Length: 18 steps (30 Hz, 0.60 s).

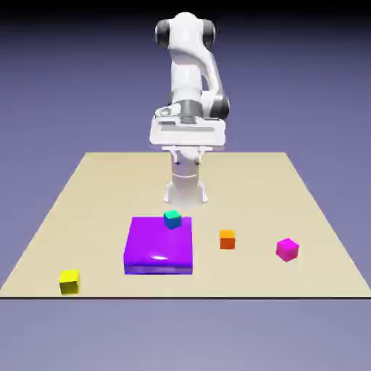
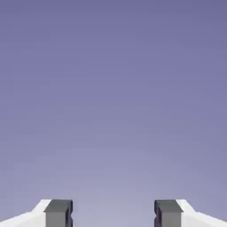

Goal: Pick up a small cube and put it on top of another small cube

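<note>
Several small cubes lie on the tan table [image 1: 94,196]: a yellow cube [image 1: 69,281] at the front on the exterior view's left, an orange cube [image 1: 227,239] near the middle, and a magenta cube [image 1: 287,249] to its right. A teal cube [image 1: 172,218] sits at the far edge of a large flat purple block [image 1: 158,248]; I cannot tell whether it rests on the block or just behind it. My gripper [image 1: 188,139] hangs high above the table's far side, well away from every cube. The hand view shows the gripper [image 2: 113,213] open, with only backdrop between its fingertips [image 2: 58,213].
The white robot base [image 1: 186,190] stands just behind the purple block. The table's front edge runs close to the yellow cube.
</note>
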Tool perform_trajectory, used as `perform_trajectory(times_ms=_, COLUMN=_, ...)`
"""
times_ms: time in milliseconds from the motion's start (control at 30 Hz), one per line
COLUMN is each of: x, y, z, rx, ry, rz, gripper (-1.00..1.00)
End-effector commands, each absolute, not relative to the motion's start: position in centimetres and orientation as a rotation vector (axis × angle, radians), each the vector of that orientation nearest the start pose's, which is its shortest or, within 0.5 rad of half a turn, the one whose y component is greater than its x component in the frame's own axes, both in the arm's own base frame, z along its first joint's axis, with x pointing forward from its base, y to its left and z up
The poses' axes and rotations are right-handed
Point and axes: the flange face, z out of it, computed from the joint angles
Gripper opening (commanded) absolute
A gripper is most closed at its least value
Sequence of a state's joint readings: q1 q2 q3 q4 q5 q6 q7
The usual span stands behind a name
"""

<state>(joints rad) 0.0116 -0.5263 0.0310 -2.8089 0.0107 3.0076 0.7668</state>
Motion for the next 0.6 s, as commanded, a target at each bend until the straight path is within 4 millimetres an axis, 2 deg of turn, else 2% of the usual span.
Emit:
perform_trajectory(times_ms=0, x=39.6, y=2.5, z=42.0, rx=-2.567, ry=0.99, rz=-0.875, gripper=0.0)
perform_trajectory(times_ms=100, x=39.8, y=5.3, z=36.7, rx=-2.669, ry=1.048, rz=-0.642, gripper=0.0)
perform_trajectory(times_ms=200, x=39.0, y=7.9, z=31.5, rx=-2.76, ry=1.105, rz=-0.402, gripper=0.0)
perform_trajectory(times_ms=300, x=37.4, y=10.5, z=26.5, rx=-2.84, ry=1.16, rz=-0.156, gripper=0.0)
perform_trajectory(times_ms=400, x=34.9, y=12.9, z=21.9, rx=-2.908, ry=1.211, rz=0.097, gripper=0.0)
perform_trajectory(times_ms=467, x=32.9, y=14.4, z=19.1, rx=-2.948, ry=1.241, rz=0.266, gripper=0.0)
perform_trajectory(times_ms=500, x=32.9, y=14.4, z=19.1, rx=-2.948, ry=1.241, rz=0.266, gripper=0.0)
perform_trajectory(times_ms=567, x=32.8, y=14.5, z=17.3, rx=-2.947, ry=1.241, rz=0.265, gripper=0.0)
